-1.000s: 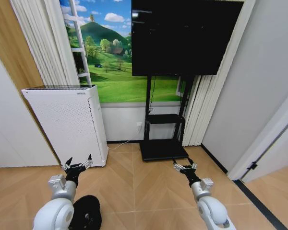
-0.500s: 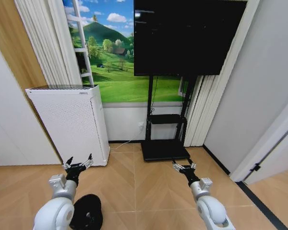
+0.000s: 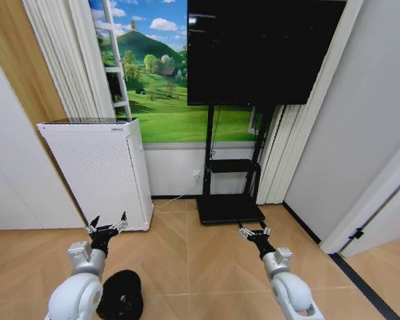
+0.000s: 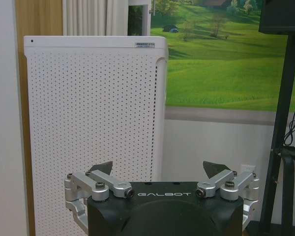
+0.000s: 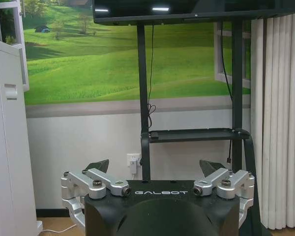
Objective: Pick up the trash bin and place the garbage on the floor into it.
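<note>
Both the left gripper [image 3: 107, 225] and right gripper [image 3: 254, 231] hover with jaws open and empty above the floor [image 3: 187, 267], the trash bin [image 3: 120, 297] below the left arm.

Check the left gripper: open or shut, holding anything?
Open and empty. The left gripper has its fingertips spread wide with only the white appliance visible between them.

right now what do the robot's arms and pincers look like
Both arms have rounded, glossy white shells ending in grey metal wrist blocks. Past those, the left pincer and the right pincer each have a black body and silver metal linkage bars with dark bolts, tipped by small black pointed fingertips. White GALBOT lettering marks the black housing in both wrist views. No loose cables show on them.
</note>
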